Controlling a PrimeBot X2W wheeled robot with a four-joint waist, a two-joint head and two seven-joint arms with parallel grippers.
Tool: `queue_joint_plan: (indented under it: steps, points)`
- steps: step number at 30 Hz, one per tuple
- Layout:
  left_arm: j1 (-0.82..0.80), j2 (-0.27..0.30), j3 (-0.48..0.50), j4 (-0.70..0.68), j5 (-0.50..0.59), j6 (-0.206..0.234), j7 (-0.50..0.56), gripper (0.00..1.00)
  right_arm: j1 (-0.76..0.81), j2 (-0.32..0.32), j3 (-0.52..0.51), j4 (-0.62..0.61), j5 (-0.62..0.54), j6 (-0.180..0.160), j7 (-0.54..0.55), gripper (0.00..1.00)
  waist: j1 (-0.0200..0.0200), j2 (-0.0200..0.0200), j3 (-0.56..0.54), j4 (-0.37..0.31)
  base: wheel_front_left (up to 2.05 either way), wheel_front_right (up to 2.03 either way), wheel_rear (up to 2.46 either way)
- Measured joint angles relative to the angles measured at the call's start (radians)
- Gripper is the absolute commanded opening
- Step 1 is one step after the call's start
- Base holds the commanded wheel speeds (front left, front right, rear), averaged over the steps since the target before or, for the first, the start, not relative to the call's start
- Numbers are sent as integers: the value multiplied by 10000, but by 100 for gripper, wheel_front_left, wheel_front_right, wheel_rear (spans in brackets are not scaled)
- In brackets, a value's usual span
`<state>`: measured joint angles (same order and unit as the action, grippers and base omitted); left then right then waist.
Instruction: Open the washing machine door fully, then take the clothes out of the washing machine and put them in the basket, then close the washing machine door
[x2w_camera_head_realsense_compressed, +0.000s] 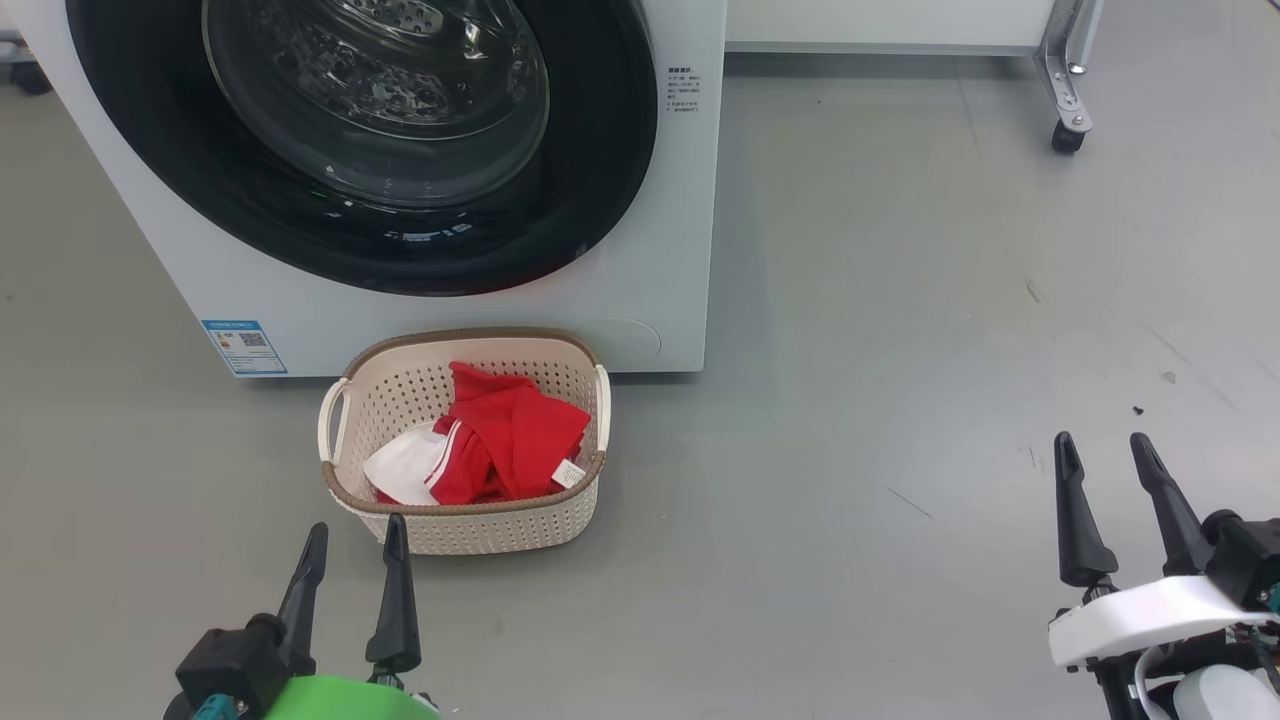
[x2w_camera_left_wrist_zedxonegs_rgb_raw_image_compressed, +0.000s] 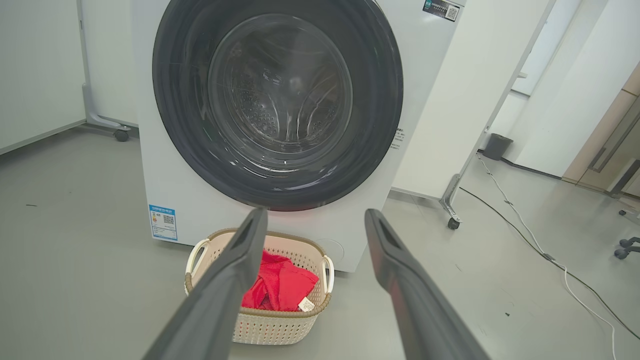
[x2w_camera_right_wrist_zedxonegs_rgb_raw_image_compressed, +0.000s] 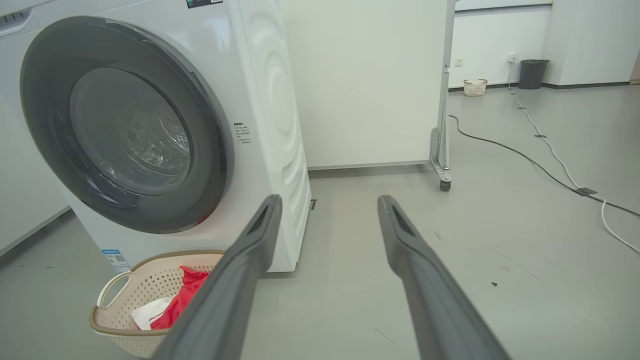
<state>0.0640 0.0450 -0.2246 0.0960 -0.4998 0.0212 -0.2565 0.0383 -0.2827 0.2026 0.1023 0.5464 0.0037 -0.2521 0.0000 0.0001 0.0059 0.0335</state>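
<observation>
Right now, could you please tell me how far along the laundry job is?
Done: the clothes lie in the basket, and the door sits shut on the washer; no red shows through its glass. In hand: nothing; the left gripper and right gripper hover over the floor, jaws apart and empty. Left: nothing that I can see.

Right pincer (x2w_camera_right_wrist_zedxonegs_rgb_raw_image_compressed: 328, 200) hangs spread over bare floor, away from the closed washing machine door (x2w_camera_right_wrist_zedxonegs_rgb_raw_image_compressed: 125, 125)
</observation>
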Motion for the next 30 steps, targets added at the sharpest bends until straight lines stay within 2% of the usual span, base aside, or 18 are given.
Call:
queue_joint_plan:
  steps: [30]
  points:
    - [5,0,-6,247,165,-82,0,100,335,474,-290,-15,-384,305,0,100,0,0,-130,-18,0,0,0]
